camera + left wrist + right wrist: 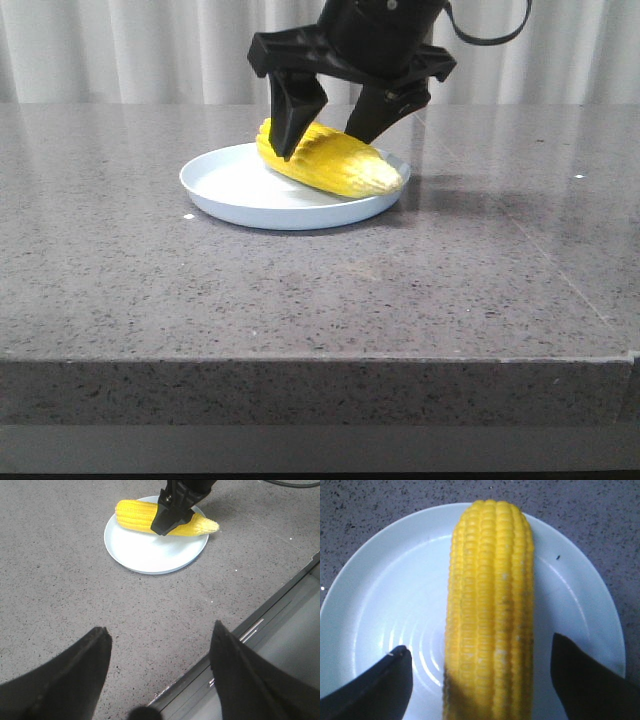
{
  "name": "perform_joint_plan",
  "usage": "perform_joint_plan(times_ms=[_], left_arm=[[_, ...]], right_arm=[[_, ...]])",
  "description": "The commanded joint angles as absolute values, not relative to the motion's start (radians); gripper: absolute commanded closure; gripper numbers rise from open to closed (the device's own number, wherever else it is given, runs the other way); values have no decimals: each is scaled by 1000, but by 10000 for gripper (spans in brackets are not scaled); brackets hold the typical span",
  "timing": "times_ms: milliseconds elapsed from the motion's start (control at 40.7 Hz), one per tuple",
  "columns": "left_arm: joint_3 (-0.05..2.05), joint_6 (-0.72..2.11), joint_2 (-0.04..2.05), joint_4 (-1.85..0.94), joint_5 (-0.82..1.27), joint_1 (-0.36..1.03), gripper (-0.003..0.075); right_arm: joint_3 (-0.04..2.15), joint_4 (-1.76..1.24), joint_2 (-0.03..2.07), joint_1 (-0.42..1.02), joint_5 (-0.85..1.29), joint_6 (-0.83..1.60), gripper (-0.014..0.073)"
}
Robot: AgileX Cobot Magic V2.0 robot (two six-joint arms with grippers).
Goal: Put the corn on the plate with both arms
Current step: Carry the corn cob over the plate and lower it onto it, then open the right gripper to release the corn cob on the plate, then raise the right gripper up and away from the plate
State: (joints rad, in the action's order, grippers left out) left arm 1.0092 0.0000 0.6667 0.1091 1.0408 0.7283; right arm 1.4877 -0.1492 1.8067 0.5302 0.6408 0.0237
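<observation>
The corn [335,165] lies on the far right part of the plate [230,195], the right gripper [325,145] spread wide astride it without touching, while the left gripper [160,645] hangs open and empty nearer.

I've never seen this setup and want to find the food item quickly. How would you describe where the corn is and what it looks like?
On the grey speckled table sits one round pale blue-white plate. Lying across the plate, under the right gripper with its black fingers open on either side, is the corn. It is the only bright yellow thing there: a cob with rows of kernels and a paler tip reaching over the plate's rim.
</observation>
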Motion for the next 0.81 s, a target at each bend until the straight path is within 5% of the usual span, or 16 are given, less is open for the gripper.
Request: perform_joint_plan(times_ms=[0, 393, 787], left_arm=[[1032, -6, 667, 114, 975, 736, 293], [1032, -6, 667, 114, 975, 736, 293], [1032, -6, 667, 114, 975, 736, 293]], right_arm=[[1549, -157, 1710, 528, 644, 29, -3], [1548, -85, 1414, 528, 938, 42, -3], [1229, -46, 990, 528, 924, 48, -3]])
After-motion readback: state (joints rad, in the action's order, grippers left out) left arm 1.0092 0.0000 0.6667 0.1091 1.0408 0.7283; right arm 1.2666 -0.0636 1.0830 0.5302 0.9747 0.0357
